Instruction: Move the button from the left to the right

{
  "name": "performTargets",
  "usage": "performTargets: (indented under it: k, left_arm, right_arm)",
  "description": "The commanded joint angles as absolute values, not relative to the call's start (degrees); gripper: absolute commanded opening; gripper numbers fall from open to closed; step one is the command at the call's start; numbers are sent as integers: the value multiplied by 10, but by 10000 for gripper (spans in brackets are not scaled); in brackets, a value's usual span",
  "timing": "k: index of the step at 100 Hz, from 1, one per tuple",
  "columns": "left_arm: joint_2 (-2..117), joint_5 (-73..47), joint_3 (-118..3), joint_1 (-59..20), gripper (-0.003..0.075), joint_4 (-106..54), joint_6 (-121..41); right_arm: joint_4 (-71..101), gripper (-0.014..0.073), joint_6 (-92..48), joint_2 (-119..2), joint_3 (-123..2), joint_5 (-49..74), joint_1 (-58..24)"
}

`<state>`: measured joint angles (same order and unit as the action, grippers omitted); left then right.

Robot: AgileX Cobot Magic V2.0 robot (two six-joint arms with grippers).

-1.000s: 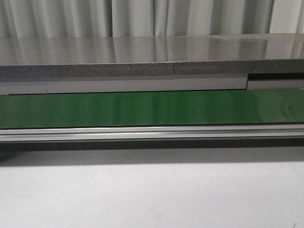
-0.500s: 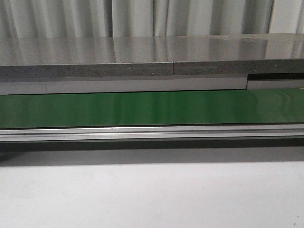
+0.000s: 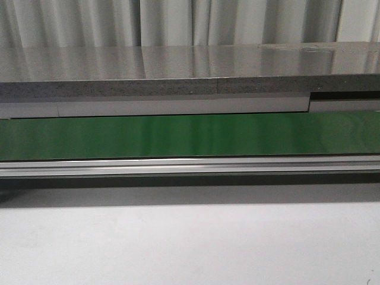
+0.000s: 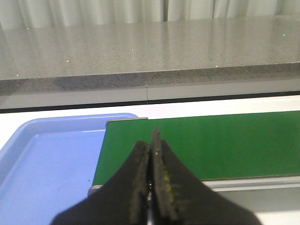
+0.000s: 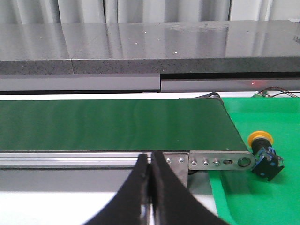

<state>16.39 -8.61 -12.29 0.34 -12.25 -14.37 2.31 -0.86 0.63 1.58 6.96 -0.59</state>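
Observation:
The button (image 5: 263, 154), with a yellow-orange cap on a dark body, lies tilted on a green mat (image 5: 262, 122) just past the right end of the green conveyor belt (image 5: 112, 124); it shows only in the right wrist view. My right gripper (image 5: 150, 157) is shut and empty, in front of the belt's metal rail, apart from the button. My left gripper (image 4: 151, 143) is shut and empty over the left end of the belt (image 4: 206, 143), beside an empty blue tray (image 4: 42, 164). Neither gripper shows in the front view.
The belt (image 3: 190, 135) runs across the front view, with a silver rail (image 3: 190, 166) in front and a grey stone counter (image 3: 190, 71) behind. White tabletop (image 3: 190, 243) lies in front. A metal bracket (image 5: 220, 162) ends the rail near the button.

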Motion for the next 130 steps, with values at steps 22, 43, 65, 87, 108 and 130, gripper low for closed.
performTargets:
  k: [22, 43, 65, 87, 108, 130]
  left_arm:
    - [122, 51, -55, -45, -20, 9, -16]
    - [59, 56, 7, -46, -20, 14, 7]
    - [13, 22, 31, -46, -20, 14, 7]
    - [-8, 22, 31, -46, -20, 14, 7]
    - [-22, 26, 31, -46, -20, 14, 7]
    - [-22, 26, 31, -46, -20, 14, 7]
  right_arm:
    - [16, -68, -8, 17, 7, 21, -7]
    - [16, -68, -8, 17, 7, 21, -7]
    - [16, -68, -8, 17, 7, 21, -7]
    - [16, -68, -8, 17, 7, 21, -7]
    - [16, -68, -8, 17, 7, 21, -7]
    - [16, -68, -8, 17, 7, 21, -7]
